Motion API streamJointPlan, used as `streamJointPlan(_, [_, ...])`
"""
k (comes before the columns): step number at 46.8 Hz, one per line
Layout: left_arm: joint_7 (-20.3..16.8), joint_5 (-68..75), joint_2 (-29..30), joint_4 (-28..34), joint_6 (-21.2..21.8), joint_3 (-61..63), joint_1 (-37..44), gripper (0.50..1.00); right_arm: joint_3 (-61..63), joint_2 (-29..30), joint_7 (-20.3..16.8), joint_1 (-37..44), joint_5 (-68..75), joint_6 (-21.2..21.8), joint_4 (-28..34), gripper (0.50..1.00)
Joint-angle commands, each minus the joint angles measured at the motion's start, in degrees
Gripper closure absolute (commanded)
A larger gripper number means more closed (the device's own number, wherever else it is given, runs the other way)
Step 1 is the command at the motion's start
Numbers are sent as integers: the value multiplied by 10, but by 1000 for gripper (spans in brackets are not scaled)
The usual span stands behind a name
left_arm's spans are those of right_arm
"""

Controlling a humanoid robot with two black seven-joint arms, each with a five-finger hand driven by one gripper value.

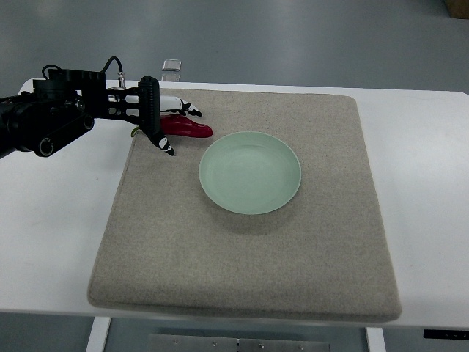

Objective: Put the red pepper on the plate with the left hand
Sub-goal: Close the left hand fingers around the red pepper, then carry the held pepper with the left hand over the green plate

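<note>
Plate [250,172] sits bare mid-mat [245,286], so the placement itself is not done. Beyond it, at the mat's far-left, the red pepper [187,127] lies just left of the plate with the left hand [163,121] over its stem end, fingers [167,145] open around it. Not a grasp yet, and it's not lifted. Remaining: grasp, lift, carry right, release on plate.
</note>
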Motion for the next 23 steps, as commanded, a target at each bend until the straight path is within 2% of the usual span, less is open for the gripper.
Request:
streamJointPlan(1, [2,2,0,0,0,1,0,701,0,0,0,-1,0,0,0,572])
streamJointPlan(6, [3,2,0,0,3,1,0,793,0,0,0,0,0,0,0,572])
streamJointPlan(9, [3,3,-3,0,3,1,0,814,0,0,0,0,0,0,0,572])
streamJointPlan(11, [3,3,-4,1,3,2,0,870,0,0,0,0,0,0,0,572])
streamJointPlan(15, [3,3,-4,1,5,2,0,921,0,0,0,-1,0,0,0,572])
streamJointPlan(19, [3,3,-4,0,6,2,0,996,0,0,0,-1,0,0,0,572])
streamJointPlan(23, [3,3,-5,1,6,2,0,1000,0,0,0,0,0,0,0,572])
